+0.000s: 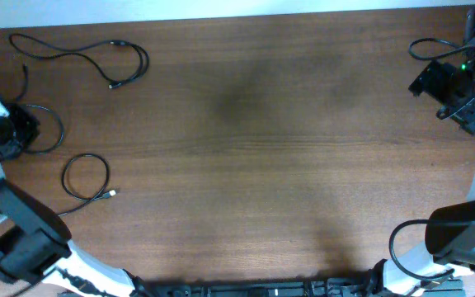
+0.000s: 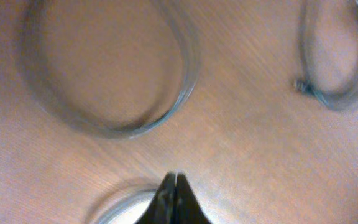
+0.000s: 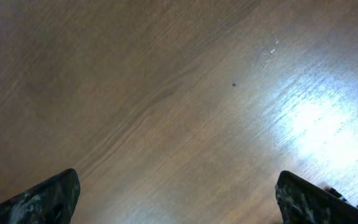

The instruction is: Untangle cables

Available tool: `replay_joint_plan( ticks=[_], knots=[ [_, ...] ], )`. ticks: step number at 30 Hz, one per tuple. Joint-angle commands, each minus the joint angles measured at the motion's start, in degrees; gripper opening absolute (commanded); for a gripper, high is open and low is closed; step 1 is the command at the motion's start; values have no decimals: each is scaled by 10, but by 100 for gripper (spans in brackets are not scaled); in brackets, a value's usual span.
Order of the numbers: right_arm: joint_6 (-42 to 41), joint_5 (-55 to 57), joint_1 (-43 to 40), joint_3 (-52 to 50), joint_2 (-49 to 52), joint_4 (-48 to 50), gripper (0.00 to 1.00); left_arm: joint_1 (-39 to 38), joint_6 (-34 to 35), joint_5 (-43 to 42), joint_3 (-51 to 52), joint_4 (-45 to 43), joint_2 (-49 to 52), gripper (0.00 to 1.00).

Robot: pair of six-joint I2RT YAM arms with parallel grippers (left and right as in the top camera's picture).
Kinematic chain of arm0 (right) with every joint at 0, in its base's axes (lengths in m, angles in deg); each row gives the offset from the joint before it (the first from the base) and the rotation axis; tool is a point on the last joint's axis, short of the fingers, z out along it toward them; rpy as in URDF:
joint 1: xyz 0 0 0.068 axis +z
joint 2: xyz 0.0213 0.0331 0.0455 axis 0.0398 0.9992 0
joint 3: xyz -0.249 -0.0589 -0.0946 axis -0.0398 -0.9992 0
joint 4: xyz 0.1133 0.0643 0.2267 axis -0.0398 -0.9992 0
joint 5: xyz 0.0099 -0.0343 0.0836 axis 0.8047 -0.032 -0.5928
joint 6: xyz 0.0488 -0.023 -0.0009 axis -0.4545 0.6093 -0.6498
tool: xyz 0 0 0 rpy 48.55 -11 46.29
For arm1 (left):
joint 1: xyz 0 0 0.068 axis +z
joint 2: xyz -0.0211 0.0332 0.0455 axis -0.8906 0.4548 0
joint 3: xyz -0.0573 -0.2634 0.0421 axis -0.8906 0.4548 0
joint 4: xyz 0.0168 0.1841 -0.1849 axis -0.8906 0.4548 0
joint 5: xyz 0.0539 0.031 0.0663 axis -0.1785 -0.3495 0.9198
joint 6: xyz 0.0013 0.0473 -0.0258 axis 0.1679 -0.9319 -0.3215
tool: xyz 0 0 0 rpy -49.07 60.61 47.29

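Note:
Three thin black cables lie apart at the table's left. One long cable [image 1: 81,54] winds along the far left edge. One small loop [image 1: 85,176] with a plug lies nearer the front. A third loop [image 1: 49,128] lies right beside my left gripper [image 1: 13,132]. In the left wrist view that loop [image 2: 185,93] is ahead of the shut fingertips [image 2: 176,182], nothing shows between them, and another cable with a plug [image 2: 316,93] is at the right. A blurred pale arc [image 2: 120,200] lies at the fingers' left. My right gripper [image 1: 448,89] is open and empty [image 3: 178,193] over bare wood.
The brown wooden table [image 1: 262,148] fills the view. The right arm's own thicker black wire [image 1: 431,45] loops at the far right corner. The arm bases stand along the front edge at left [image 1: 15,239] and right [image 1: 460,239].

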Motion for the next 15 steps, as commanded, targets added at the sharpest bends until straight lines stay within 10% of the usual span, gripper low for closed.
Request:
replay_joint_plan(
  ticks=[1, 8, 15],
  knots=[
    [-4, 3, -2, 2, 1, 0, 98, 41, 272, 216, -6, 81, -38, 0],
    [-3, 3, -2, 2, 1, 0, 98, 245, 349, 216, 172, 17, -37, 0],
    [-4, 3, -2, 2, 1, 0, 98, 275, 376, 207, 330, -128, -36, 0]
  ],
)
